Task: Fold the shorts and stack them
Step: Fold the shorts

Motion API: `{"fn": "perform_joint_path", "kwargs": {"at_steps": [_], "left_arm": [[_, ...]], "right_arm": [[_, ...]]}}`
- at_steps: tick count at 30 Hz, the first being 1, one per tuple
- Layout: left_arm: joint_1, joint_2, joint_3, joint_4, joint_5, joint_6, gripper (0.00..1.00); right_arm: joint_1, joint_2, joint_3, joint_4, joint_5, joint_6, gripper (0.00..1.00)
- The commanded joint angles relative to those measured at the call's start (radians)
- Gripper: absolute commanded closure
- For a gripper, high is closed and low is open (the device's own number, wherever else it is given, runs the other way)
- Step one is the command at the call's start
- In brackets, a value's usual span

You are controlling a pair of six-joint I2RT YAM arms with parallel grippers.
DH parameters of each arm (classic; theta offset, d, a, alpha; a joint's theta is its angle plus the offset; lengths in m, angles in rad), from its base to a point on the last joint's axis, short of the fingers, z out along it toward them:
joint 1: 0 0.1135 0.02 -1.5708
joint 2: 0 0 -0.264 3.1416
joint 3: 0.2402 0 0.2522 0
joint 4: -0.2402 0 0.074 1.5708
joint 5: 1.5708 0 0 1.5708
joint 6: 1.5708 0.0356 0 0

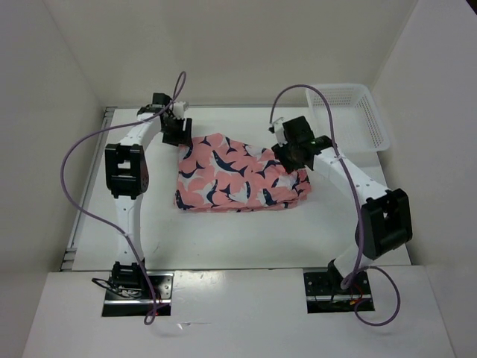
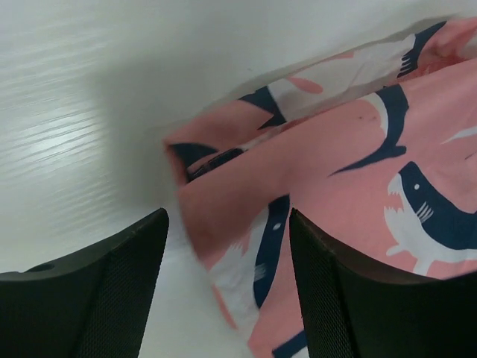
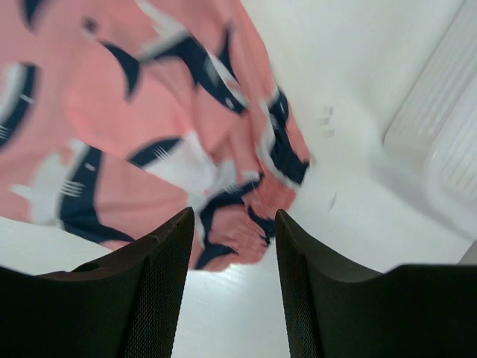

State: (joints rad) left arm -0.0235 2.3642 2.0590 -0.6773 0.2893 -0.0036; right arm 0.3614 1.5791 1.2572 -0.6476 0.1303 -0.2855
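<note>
Top external: shark-print shorts [image 1: 242, 174] folded mid desk [image 1: 223, 239] (mesh basket [image 1: 350, 112] far-right corner); L jaws, R jaws spread, empty.

Observed shorts [image 1: 242, 174] lying as a folded, roughly rectangular bundle mid-table [image 1: 223, 235]. Noted left gripper [image 1: 179, 133] at the bundle's far left corner, right gripper [image 1: 289, 155] over its far right edge. Logged white mesh basket [image 1: 376, 119] at far right, apart from the fabric.
</note>
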Motion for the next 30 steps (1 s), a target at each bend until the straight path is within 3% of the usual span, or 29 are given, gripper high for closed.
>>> {"fn": "perform_joint_path", "kwargs": {"at_steps": [1, 5, 6, 7, 8, 10, 13, 17, 24, 30], "left_arm": [[-0.019, 0.069, 0.079, -0.045, 0.065, 0.004, 0.26], [-0.030, 0.113, 0.116, -0.111, 0.065, 0.004, 0.38], [-0.030, 0.113, 0.104, -0.111, 0.065, 0.004, 0.44], [-0.030, 0.113, 0.095, -0.111, 0.065, 0.004, 0.56], [-0.030, 0.093, 0.086, -0.097, 0.065, 0.004, 0.61], [-0.039, 0.043, 0.057, -0.071, 0.065, 0.004, 0.61], [-0.065, -0.069, -0.003, 0.010, -0.010, 0.004, 0.47], [-0.105, -0.190, -0.149, 0.122, -0.058, 0.004, 0.39], [-0.138, -0.180, -0.198, 0.087, 0.125, 0.004, 0.39], [-0.156, -0.151, -0.168, 0.097, 0.111, 0.004, 0.38]], "right_arm": [[0.089, -0.028, 0.092, 0.091, 0.086, -0.027, 0.47], [0.143, 0.073, 0.117, 0.130, 0.013, 0.055, 0.47], [0.154, 0.109, 0.117, 0.147, -0.003, 0.071, 0.47], [0.154, 0.125, 0.104, 0.164, -0.012, 0.081, 0.49], [0.154, 0.140, 0.091, 0.210, -0.012, 0.103, 0.51], [0.154, 0.194, 0.059, 0.236, -0.030, 0.115, 0.58], [0.154, 0.267, 0.022, 0.264, -0.052, 0.124, 0.62], [0.154, 0.328, -0.021, 0.318, -0.052, 0.091, 0.63], [0.154, 0.390, 0.008, 0.359, -0.052, 0.055, 0.63], [0.154, 0.423, 0.041, 0.359, -0.070, 0.046, 0.63]]}}
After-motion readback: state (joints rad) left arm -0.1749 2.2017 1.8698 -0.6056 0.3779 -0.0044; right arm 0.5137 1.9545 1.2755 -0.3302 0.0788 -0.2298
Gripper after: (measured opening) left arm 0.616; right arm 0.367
